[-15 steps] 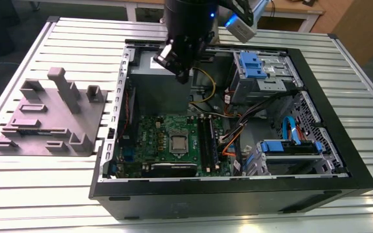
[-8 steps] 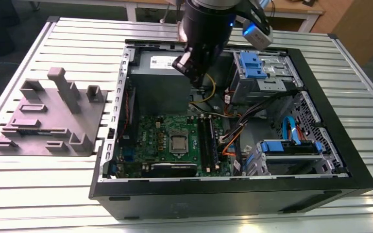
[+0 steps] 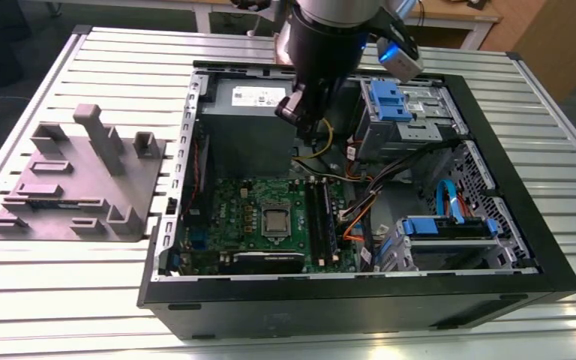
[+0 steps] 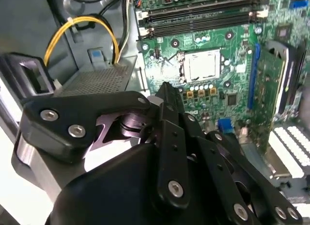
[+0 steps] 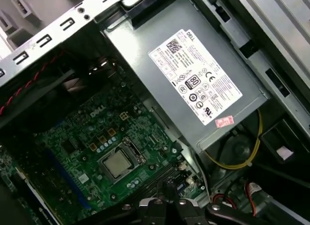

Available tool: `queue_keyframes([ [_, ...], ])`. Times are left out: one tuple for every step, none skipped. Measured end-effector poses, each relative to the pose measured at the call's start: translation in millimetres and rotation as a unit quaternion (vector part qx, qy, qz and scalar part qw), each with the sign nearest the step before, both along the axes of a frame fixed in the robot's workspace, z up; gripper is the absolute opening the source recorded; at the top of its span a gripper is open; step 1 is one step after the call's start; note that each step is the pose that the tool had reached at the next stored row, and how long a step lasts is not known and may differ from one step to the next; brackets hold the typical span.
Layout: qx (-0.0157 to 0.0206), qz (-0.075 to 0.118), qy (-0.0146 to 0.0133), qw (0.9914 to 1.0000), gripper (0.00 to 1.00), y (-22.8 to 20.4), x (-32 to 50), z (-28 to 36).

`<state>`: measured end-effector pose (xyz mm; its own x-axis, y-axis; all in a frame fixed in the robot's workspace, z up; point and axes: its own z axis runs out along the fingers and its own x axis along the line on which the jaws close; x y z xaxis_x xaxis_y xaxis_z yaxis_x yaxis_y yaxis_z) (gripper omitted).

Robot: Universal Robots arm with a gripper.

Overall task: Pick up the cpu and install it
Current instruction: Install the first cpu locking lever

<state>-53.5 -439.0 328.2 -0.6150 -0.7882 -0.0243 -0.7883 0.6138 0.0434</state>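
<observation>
The cpu (image 3: 275, 218) lies flat in the socket in the middle of the green motherboard (image 3: 228, 206), its silvery top facing up; it also shows in both wrist views (image 4: 202, 65) (image 5: 116, 164). My gripper (image 3: 290, 116) hangs with its tips about level with the open computer case's rim, by the power supply's edge, behind the socket in the exterior view. Its black fingers (image 4: 167, 92) stand together with nothing between them. The gripper's tips (image 5: 167, 188) are clear of the board and the cpu.
The black computer case (image 3: 368, 300) lies open on a slatted metal table (image 3: 568, 150). Inside are a grey power supply (image 5: 193, 80), yellow cables (image 4: 82, 26), memory slots (image 4: 198, 17) and blue drive bays (image 3: 448, 225). A grey fixture (image 3: 73, 187) stands at the exterior view's left.
</observation>
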Motion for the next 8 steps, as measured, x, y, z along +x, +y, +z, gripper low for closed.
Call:
queue_keyframes([
  [0.0,0.006,0.0,0.99998,0.1,0.0,0.0,-1.4],
  [0.0002,0.009,0.0,0.99996,0.1,0.0,0.4,-2.8],
  [0.0015,0.01,0.0,0.99995,0.1,-0.1,0.7,-3.7],
  [0.0046,0.01,0.0,0.99994,0.1,-0.2,1.0,-4.1],
  [0.0099,0.01,-0.0001,0.9999,0.1,-0.2,1.3,-4.5],
  [0.0152,0.01,-0.0002,0.99983,0.1,-0.2,1.6,-4.9],
  [0.0204,0.011,-0.0002,0.99973,0.1,-0.2,1.9,-5.2],
  [0.0255,0.011,-0.0003,0.99961,0.1,-0.2,2.1,-5.7],
])
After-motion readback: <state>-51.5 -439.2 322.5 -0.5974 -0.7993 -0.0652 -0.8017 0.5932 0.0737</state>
